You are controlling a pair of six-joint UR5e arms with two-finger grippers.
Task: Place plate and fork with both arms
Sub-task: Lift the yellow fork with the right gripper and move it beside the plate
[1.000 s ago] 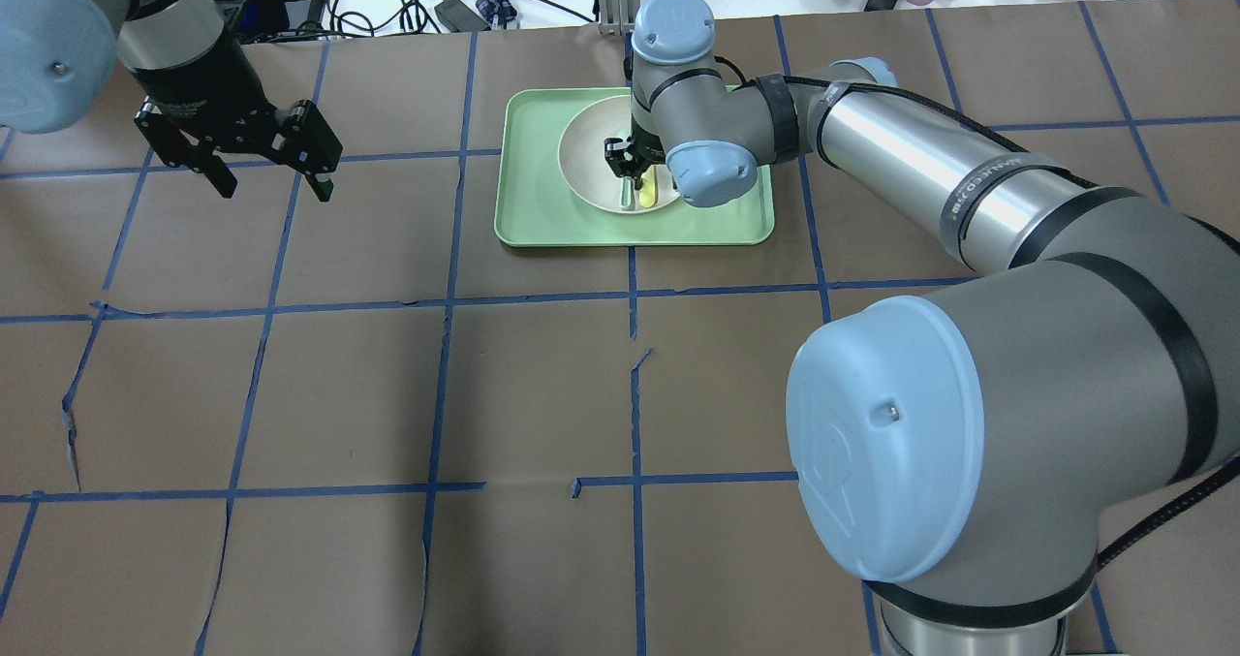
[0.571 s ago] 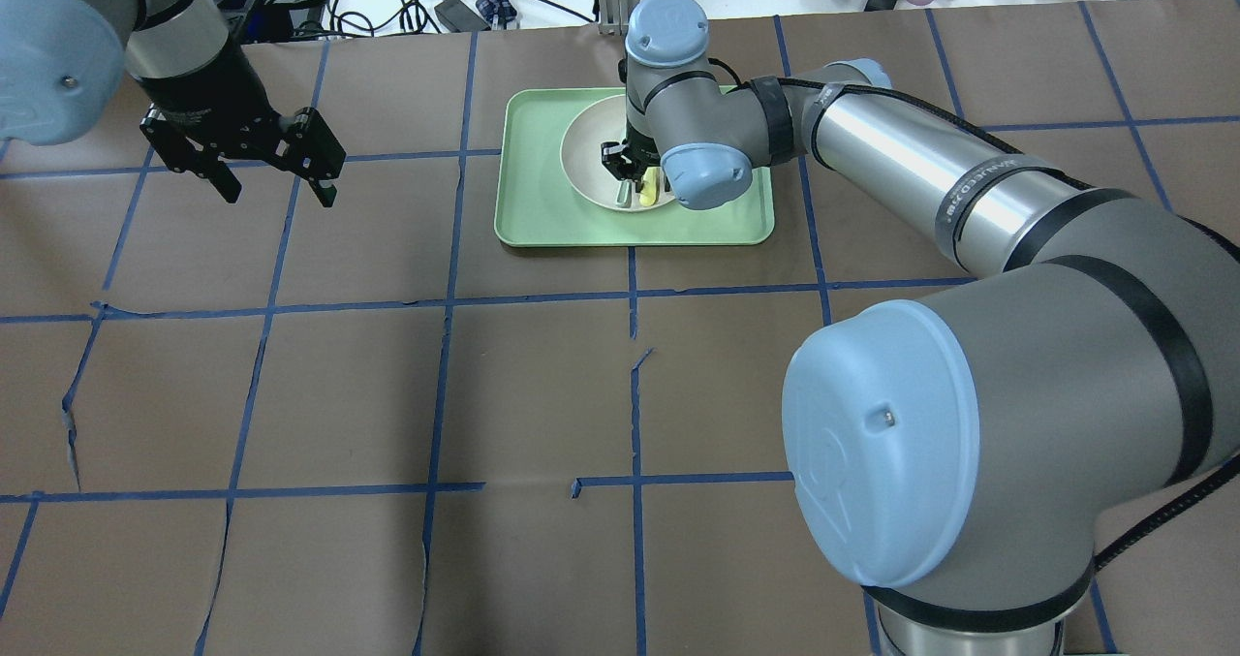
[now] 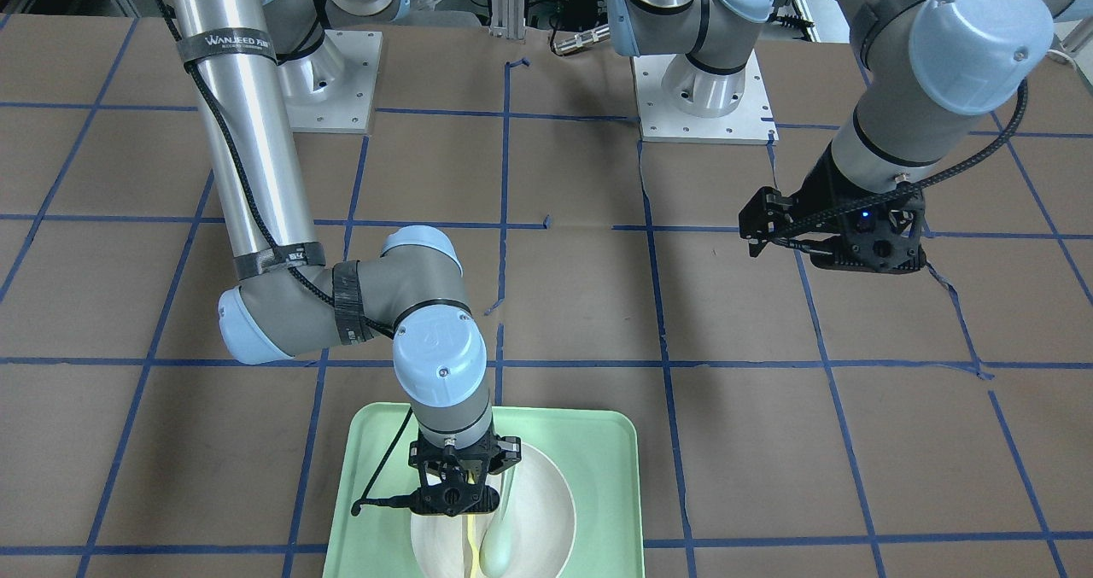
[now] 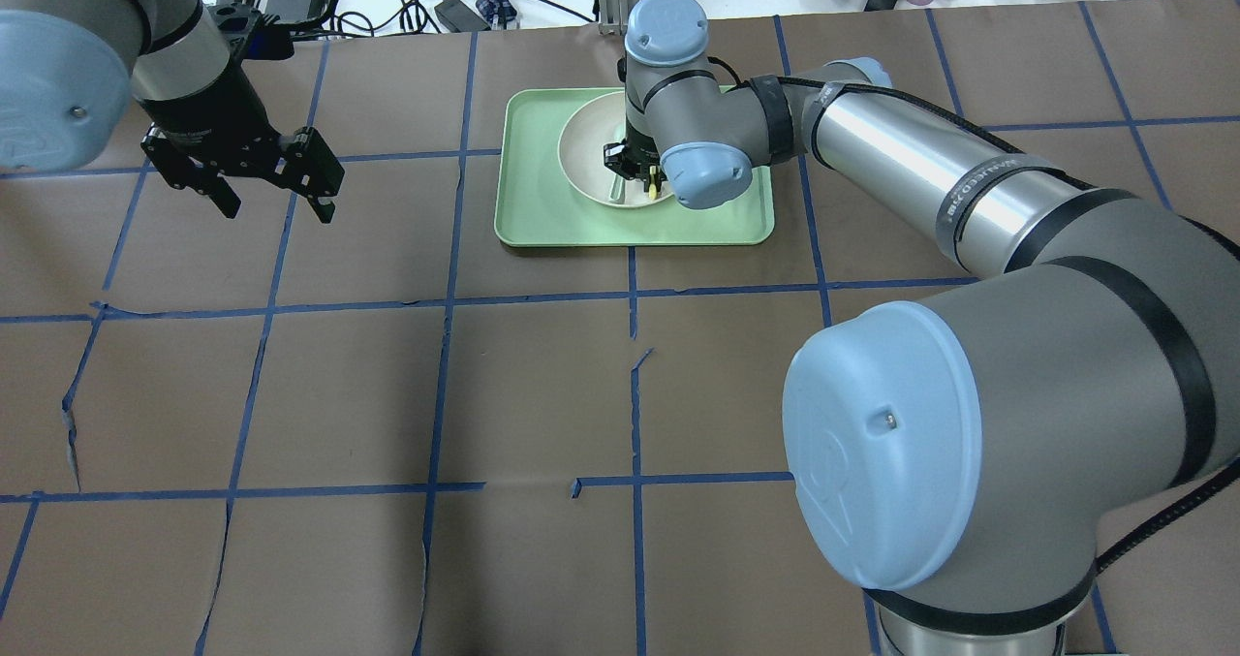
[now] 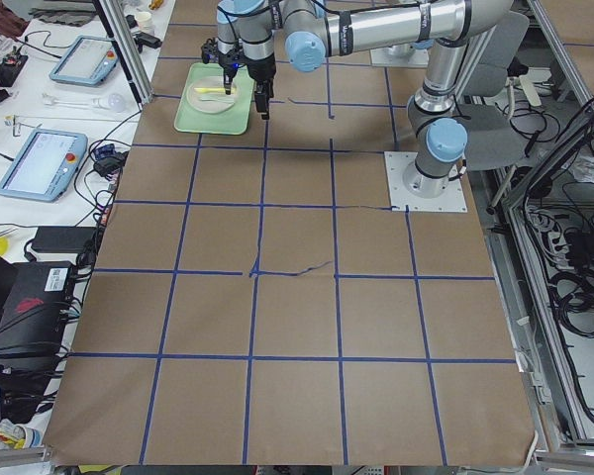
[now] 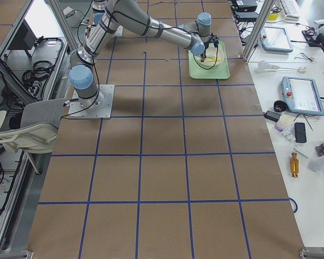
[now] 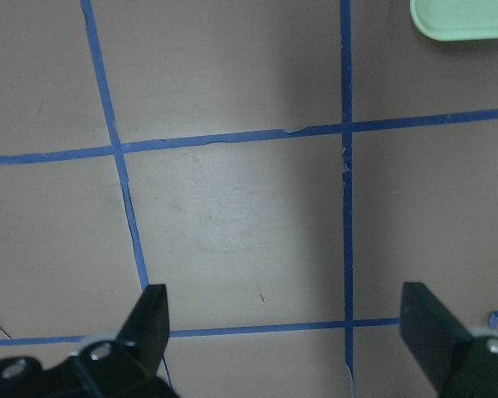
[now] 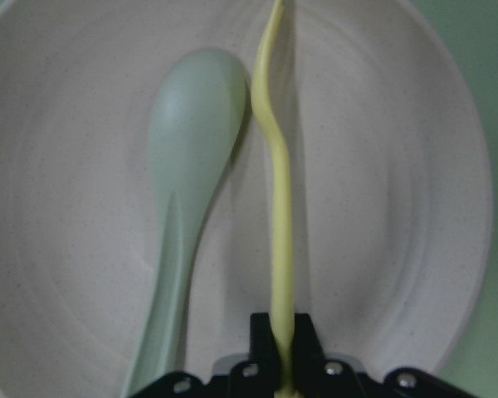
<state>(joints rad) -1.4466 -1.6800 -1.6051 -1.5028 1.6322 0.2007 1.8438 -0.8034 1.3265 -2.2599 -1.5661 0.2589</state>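
Closest to us, our right arm (image 4: 891, 443) bends at its big blue-capped joint. Its silver tube reaches forward over the brown table (image 4: 387, 394) to the green tray (image 4: 533, 210). There the wrist points straight down into the plate (image 4: 586, 142).

The right gripper (image 8: 282, 333) is pinching the handle of the yellow fork (image 8: 278, 207). The fork stands on its thin edge over the plate. We cannot tell if it touches the plate. A pale green spoon (image 8: 187, 157) lies on the plate, just beside the fork.

The plate sits on the tray, its rim near the tray's far edge. Our left gripper (image 7: 284, 311) hangs above the table with its fingers spread wide, well apart from the tray's left edge.
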